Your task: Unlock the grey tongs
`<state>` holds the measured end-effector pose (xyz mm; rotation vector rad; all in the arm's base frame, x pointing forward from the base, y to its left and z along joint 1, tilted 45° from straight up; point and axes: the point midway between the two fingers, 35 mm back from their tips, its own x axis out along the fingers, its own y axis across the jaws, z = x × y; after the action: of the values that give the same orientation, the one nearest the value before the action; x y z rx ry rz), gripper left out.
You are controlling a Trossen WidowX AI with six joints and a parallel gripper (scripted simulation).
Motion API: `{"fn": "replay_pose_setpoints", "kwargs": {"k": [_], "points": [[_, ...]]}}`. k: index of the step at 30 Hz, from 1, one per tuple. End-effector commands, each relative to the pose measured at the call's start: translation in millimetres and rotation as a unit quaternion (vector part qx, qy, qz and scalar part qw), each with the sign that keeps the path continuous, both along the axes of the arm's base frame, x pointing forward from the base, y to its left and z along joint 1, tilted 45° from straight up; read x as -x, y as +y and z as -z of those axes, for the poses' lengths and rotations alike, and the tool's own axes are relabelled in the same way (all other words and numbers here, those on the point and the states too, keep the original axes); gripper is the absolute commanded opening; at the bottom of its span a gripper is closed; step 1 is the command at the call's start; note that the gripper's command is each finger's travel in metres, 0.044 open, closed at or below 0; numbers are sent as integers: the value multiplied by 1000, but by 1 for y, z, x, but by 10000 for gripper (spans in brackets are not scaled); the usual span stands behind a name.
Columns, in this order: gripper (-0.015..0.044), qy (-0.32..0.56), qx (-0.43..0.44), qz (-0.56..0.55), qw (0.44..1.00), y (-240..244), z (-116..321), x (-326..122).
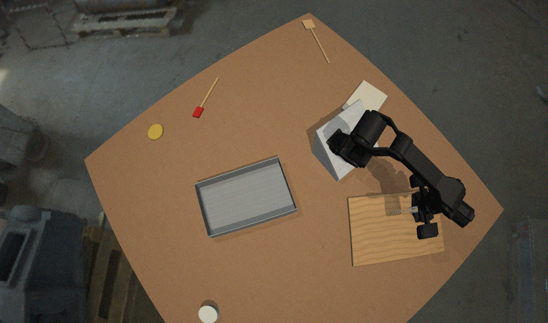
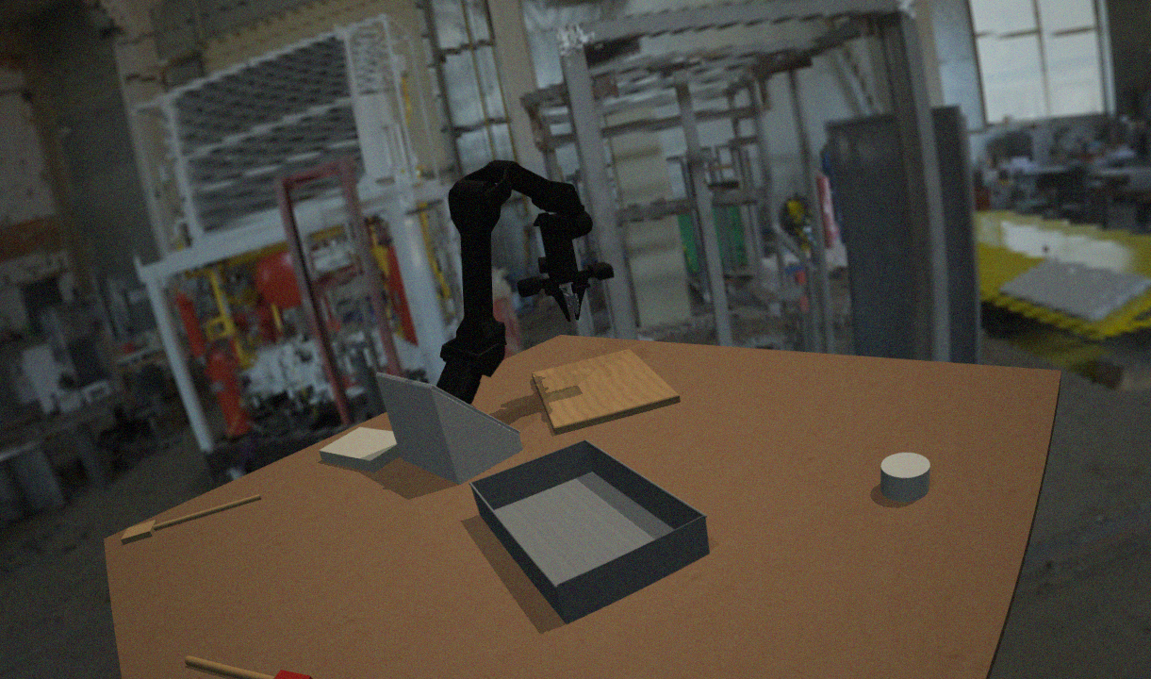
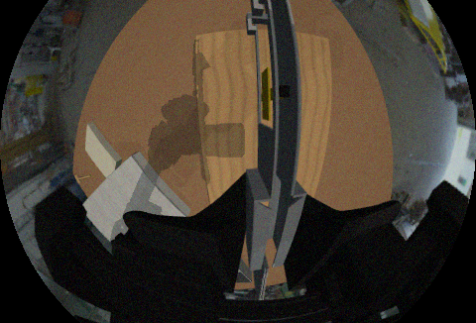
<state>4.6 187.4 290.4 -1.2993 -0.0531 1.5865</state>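
Tongs [image 1: 414,209] [image 2: 571,302] [image 3: 288,90] lifted, pinched in the claw [image 2: 571,312] [image 3: 260,176] above the wooden board [image 1: 388,241] [image 2: 604,388] [image 3: 223,75]; unlocking unclear, laying open remains.

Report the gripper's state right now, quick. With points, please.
Gripper [image 1: 414,209] [image 2: 573,315] [image 3: 260,176]: closed on the grey tongs [image 1: 402,211] [image 2: 569,293] [image 3: 287,65], held up above the wooden board [image 1: 382,241] [image 2: 608,392] [image 3: 223,80].

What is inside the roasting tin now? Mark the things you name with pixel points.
Inside the tin [image 1: 245,228] [image 2: 638,582], only its bare grey bottom is seen. The top view covers nearly all of it; whatever is beneath the tin stays hidden.
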Motion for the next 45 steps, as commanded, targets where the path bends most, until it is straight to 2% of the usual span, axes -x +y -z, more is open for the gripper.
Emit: {"fn": "replay_pose_setpoints", "kwargs": {"k": [1,45], "points": [[-150,2,-5,2,1000,3,0,0],[-150,1,-5,2,1000,58,47,-6]]}}
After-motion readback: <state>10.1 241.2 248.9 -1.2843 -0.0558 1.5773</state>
